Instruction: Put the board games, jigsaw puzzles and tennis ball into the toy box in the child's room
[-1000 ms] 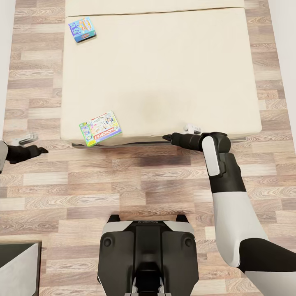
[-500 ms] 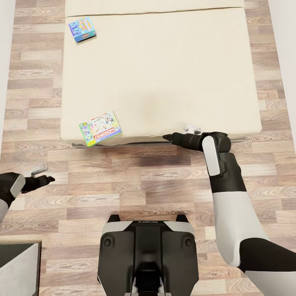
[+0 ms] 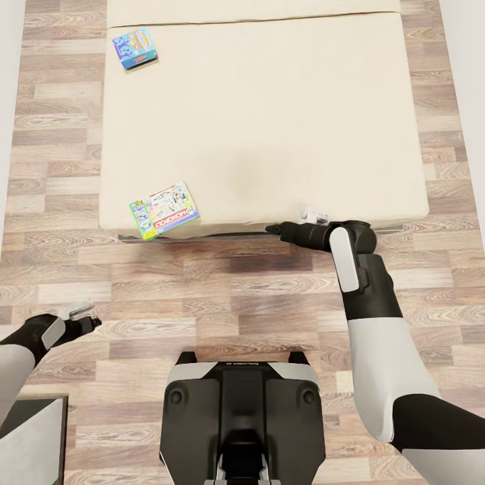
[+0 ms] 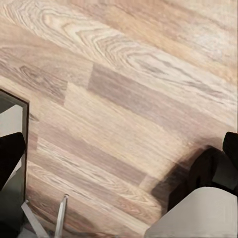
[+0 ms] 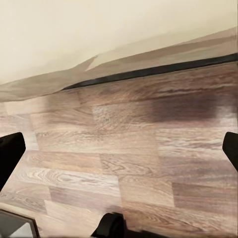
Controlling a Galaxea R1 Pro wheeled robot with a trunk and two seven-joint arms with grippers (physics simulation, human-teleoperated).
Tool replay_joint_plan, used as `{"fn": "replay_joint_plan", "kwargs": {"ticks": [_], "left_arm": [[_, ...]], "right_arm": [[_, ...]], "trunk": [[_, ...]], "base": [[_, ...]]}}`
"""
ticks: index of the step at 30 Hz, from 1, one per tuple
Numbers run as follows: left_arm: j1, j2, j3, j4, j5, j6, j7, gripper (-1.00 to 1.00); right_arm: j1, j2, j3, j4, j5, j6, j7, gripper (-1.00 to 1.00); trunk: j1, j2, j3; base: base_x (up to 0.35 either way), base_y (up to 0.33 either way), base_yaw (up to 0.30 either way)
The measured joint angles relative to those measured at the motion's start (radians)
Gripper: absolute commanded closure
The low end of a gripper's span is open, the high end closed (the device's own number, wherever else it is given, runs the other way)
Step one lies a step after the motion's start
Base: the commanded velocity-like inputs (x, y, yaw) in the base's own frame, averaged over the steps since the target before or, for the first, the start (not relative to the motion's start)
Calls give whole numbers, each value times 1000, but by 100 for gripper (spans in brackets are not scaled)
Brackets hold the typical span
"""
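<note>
Two board games lie on the cream bed (image 3: 269,121). A light blue one (image 3: 135,48) rests at its far left corner. A green-bordered one (image 3: 164,209) sits at the near left edge. My right gripper (image 3: 273,229) hovers at the bed's near edge, pointing left, about an arm's width right of the green-bordered game. In the right wrist view its black fingertips (image 5: 10,153) stand wide apart over bare floor, with the bed (image 5: 99,34) beyond. My left gripper (image 3: 93,323) hangs low over the floor, left of my base, open and empty, its fingertips (image 4: 10,153) spread.
Wood-plank floor (image 3: 236,289) runs around the bed. A dark-framed grey surface corner (image 3: 30,438) stands at the near left, close to my left arm, and also appears in the left wrist view (image 4: 10,124). My base (image 3: 242,417) fills the bottom centre.
My left arm has swung back from beside the bed's near left corner toward my base. The right gripper has stayed almost in place at the bed edge. The games have not moved.
</note>
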State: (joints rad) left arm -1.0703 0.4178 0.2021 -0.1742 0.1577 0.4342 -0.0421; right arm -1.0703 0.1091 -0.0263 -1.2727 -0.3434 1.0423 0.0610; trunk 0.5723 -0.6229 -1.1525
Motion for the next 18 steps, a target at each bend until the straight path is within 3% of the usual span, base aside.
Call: {"fn": "replay_joint_plan", "kwargs": {"ticks": [7,18], "left_arm": [[17,-6,1,0,2,-3,-10,-100],[21,-7,5,-2,3,-3,-14,-100]], "right_arm": [[7,-1,1,0,-8,0,0,-100],[9,-1,2,47,-60,0,0,-100]], "trunk": [[0,0,0],[0,0,0]], "base": [[-95,19,0],[-72,21,0]]}}
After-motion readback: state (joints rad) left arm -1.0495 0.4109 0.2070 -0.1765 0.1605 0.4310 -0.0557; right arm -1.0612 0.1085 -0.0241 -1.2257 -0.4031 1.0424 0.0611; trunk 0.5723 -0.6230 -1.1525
